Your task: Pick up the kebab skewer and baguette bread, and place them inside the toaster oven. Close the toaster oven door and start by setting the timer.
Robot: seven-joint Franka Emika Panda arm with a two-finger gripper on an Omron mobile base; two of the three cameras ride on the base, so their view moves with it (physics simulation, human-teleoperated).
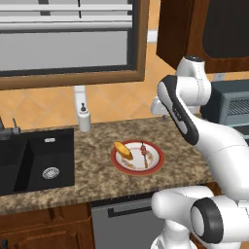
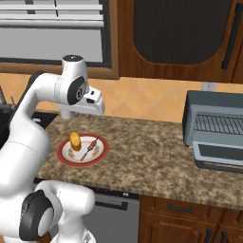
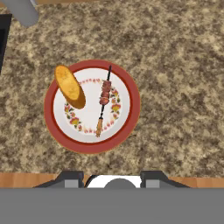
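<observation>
A red-rimmed plate lies on the speckled counter and carries both foods. The baguette bread rests on its left side, golden and stubby. Beside it lies the kebab skewer, a thin stick with dark red chunks. My gripper hovers above the plate, open, with nothing between its fingertips. From the right base view the hand hangs over the back of the plate, the bread and the skewer. The toaster oven stands at the far right with its door folded down and the rack showing.
A black sink is set into the counter at the left, with a soap dispenser behind it. Bare counter stretches between plate and oven. Wooden cabinets hang above the oven. The counter's front edge is close to the plate.
</observation>
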